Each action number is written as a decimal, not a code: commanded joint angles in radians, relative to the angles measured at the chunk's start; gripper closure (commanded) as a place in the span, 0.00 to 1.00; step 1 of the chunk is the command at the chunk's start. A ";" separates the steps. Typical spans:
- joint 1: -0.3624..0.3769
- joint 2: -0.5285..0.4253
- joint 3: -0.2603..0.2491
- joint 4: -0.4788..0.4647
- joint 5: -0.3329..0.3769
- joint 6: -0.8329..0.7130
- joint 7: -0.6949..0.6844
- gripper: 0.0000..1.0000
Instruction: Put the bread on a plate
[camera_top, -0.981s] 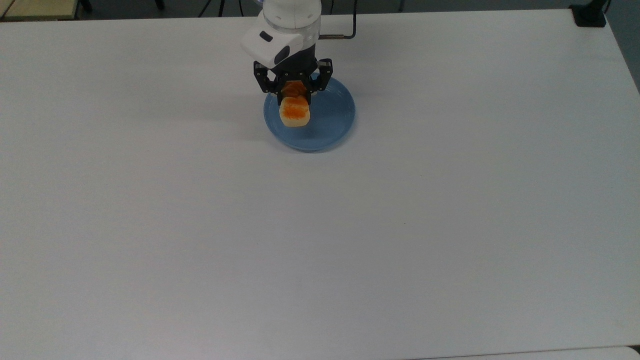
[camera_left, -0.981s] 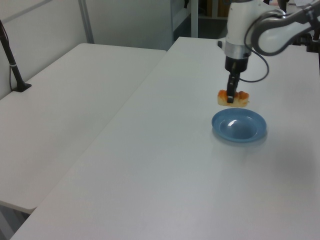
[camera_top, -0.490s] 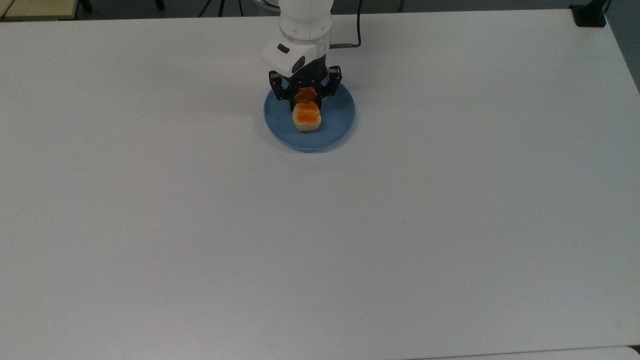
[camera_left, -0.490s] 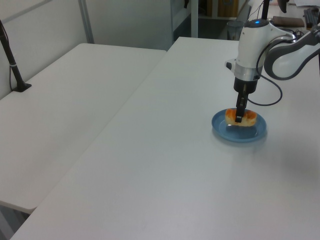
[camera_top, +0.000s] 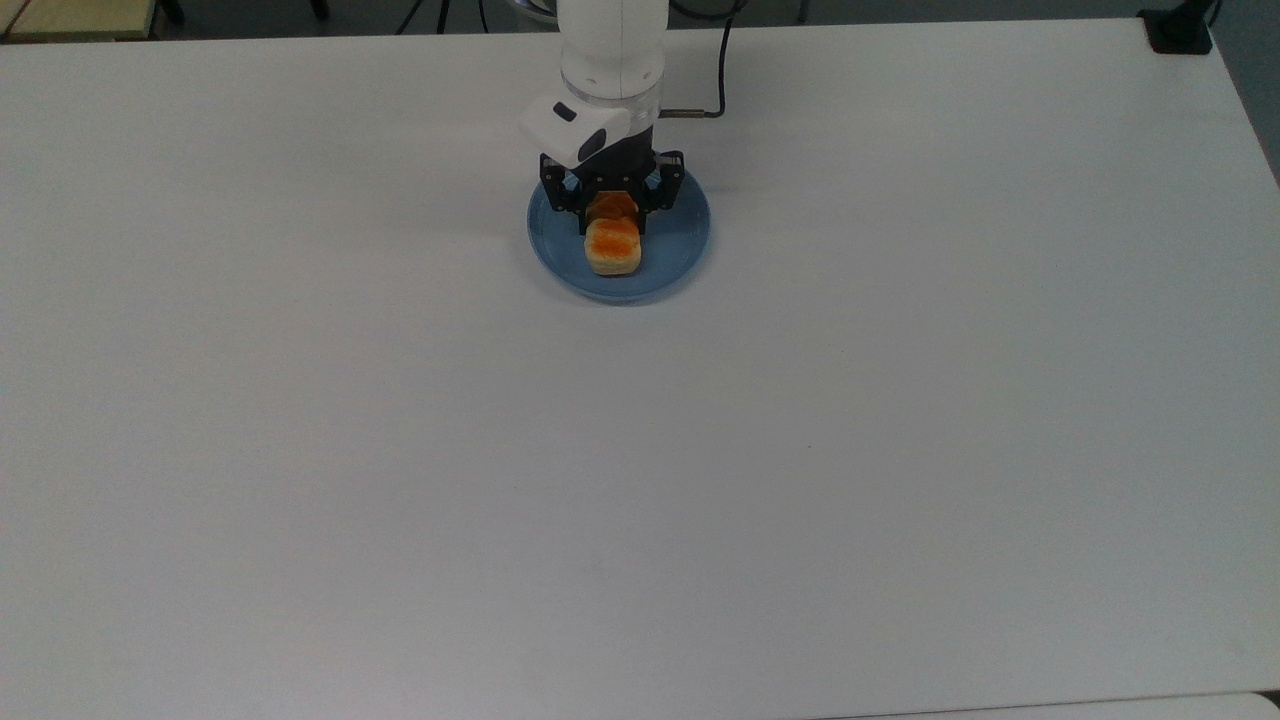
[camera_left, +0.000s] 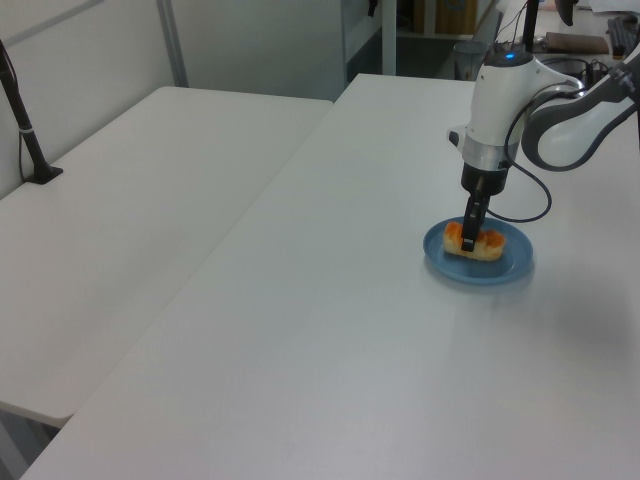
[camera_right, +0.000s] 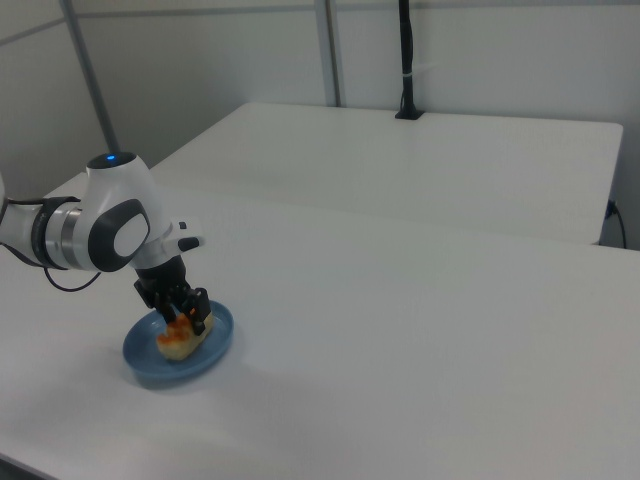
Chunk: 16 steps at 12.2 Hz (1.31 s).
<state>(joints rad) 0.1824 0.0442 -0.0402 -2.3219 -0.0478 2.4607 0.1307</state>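
The bread (camera_top: 612, 247) lies on the light blue plate (camera_top: 682, 240), a little toward the top view's left of the plate's centre, and looks to rest on the dish. My gripper (camera_top: 613, 214) points straight down over the loaf's far half, opening around the bread, with a black finger on either side. In the left view one finger (camera_left: 468, 238) stands in front of the bread (camera_left: 490, 243) above the plate (camera_left: 500, 271). The right view shows the gripper (camera_right: 186, 318) down on the bread (camera_right: 176, 340) inside the plate (camera_right: 140, 364).
The plate sits on a wide white table (camera_top: 640, 450). A cable (camera_top: 700, 112) runs from the arm's wrist. A black clamp (camera_top: 1180, 30) sits at the top view's far right corner. A second white table (camera_left: 130, 190) with a black post (camera_left: 25, 140) adjoins.
The gripper came down with the bread, from above the plate's far-left rim onto the plate. Over the last half second it settled a little lower and opened slightly.
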 joint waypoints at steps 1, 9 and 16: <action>0.012 -0.001 -0.009 0.021 0.003 0.004 0.024 0.00; -0.035 -0.015 -0.015 0.520 -0.001 -0.598 0.006 0.00; -0.101 -0.039 -0.027 0.765 -0.001 -0.911 -0.120 0.00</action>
<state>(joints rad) 0.0991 0.0240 -0.0558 -1.5994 -0.0485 1.6167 0.0683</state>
